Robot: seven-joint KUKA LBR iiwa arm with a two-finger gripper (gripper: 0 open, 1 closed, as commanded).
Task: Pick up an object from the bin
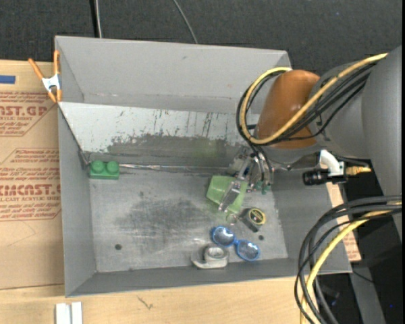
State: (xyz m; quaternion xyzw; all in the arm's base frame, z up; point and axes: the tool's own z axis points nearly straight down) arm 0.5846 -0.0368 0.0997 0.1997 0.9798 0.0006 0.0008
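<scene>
My gripper (pixel 245 179) reaches down from under the orange cover into the right part of the bin. Its tip is right against a pale green block (pixel 219 189), which lies tilted just to its lower left. Whether the block is gripped cannot be made out. A small black round thing with a yellow ring (pixel 254 218) lies just below the gripper. Two blue round pieces (pixel 223 235) (pixel 248 250) sit nearer the front wall. A grey metal piece (pixel 210 256) lies beside them.
A dark green two-stud brick (pixel 104 170) rests at the far left against the back wall. The bin's sloped back wall rises close behind the gripper. Yellow and black cables loop around the arm at the right.
</scene>
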